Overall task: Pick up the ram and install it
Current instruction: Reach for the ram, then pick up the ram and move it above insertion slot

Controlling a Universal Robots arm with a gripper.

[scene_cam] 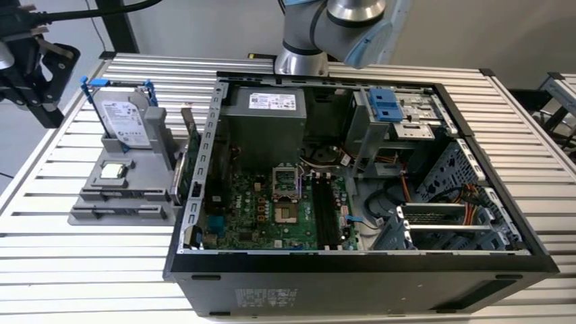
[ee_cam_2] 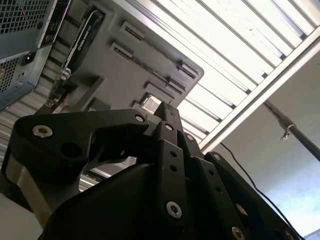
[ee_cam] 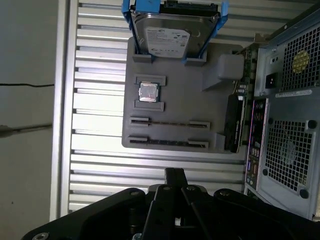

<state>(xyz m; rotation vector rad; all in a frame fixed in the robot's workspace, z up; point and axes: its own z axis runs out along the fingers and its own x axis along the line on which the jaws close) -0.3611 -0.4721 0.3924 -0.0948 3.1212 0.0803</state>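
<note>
Pressed together and empty, the fingers of the gripper [ee_cam: 174,175] hang over the slatted table [ee_cam: 100,165], just short of the grey holder [ee_cam: 185,107] and touching nothing; the ram [ee_cam: 169,143] stands on edge in the holder's long slot nearest the gripper, showing as a thin dark strip, apart from the fingers; a similar strip sits in the next slot along; past these a small square chip [ee_cam: 148,92] rests in its own pocket, and a silver hard drive [ee_cam: 167,37] in a blue frame stands at the holder's far end; a dark card [ee_cam: 233,122] stands on edge along the holder's side, beside the computer case [ee_cam: 285,100]; in the exterior view the gripper [scene_cam: 45,111] is high at the exterior view's left, and the case lies open, showing a green board [scene_cam: 261,209] with long black slots [scene_cam: 326,216].
</note>
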